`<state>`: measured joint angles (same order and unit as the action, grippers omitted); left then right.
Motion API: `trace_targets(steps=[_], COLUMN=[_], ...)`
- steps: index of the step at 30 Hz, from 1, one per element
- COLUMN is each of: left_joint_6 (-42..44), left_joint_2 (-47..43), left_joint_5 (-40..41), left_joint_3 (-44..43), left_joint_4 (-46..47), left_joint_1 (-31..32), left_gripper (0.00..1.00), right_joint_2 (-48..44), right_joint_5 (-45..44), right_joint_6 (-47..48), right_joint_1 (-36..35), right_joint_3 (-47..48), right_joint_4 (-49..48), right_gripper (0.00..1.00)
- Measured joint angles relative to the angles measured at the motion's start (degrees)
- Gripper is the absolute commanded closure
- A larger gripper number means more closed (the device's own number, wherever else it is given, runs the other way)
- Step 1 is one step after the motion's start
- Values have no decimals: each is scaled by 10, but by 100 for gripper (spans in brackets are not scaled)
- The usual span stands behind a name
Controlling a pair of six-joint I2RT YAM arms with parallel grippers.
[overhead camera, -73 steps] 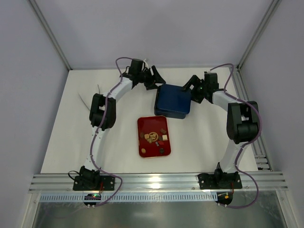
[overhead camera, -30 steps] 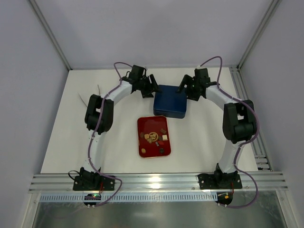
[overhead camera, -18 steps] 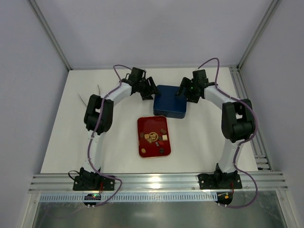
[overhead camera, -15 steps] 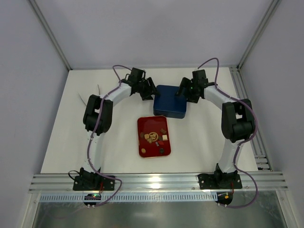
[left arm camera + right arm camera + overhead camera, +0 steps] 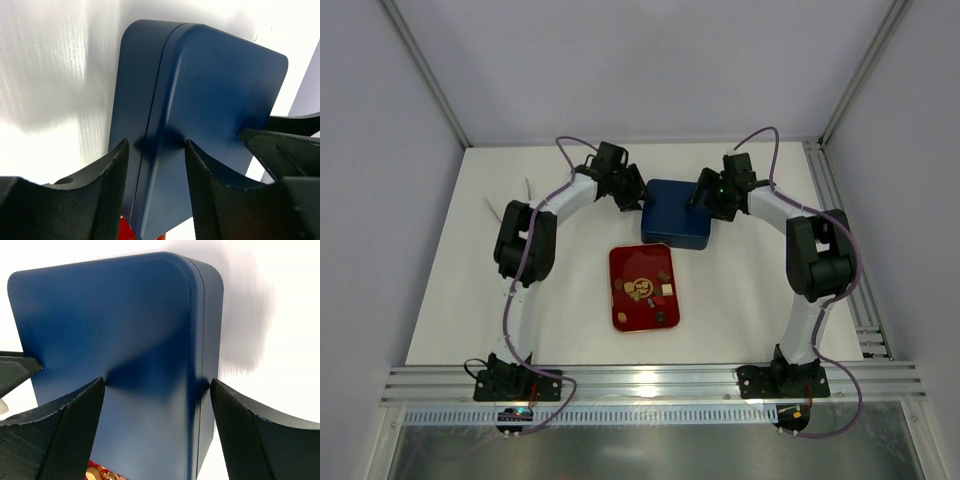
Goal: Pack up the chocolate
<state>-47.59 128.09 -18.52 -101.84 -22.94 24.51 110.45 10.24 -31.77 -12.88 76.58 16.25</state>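
The chocolate (image 5: 663,290), several small brown, tan and cream pieces, lies loose on the red tray (image 5: 625,318) at mid-table. The dark blue box (image 5: 678,218) sits just behind it with its lid on, so its cells are hidden. My left gripper (image 5: 633,193) is open at the box's far left edge; in the left wrist view (image 5: 156,145) its jaws straddle the lid's edge. My right gripper (image 5: 704,196) is open at the far right edge; in the right wrist view (image 5: 156,382) one finger (image 5: 75,425) is over the lid and the other is at the side wall.
A white strip-like object (image 5: 508,207) lies at the far left of the table. The cell's slanted frame posts (image 5: 425,75) rise at both back corners. A metal rail (image 5: 650,380) runs along the near edge by the arm bases.
Both grippers have moved down and a little toward the near edge of the table. The box has shifted slightly to the left. The tray and chocolate have not moved.
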Motion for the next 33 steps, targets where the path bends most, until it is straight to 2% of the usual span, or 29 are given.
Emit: trace_targets(steps=[15,29,33], left_joint_6=[-23,-64,-64], left_joint_2=[-18,-53,-54], left_joint_5=[58,100,107], left_joint_3=[18,74,76], left_joint_4=[-4,26,28], left_joint_1=[20,32,35], left_gripper=[59,62,64], right_joint_2=[-79,-168,-179], right_joint_5=[0,-16,-22], right_joint_6=[-19,-43,-45], right_joint_1=[-12,-40,-43], right_joint_3=[-130,-235,-246], right_joint_4=[-87,-109,-113], right_gripper=[17,27,36])
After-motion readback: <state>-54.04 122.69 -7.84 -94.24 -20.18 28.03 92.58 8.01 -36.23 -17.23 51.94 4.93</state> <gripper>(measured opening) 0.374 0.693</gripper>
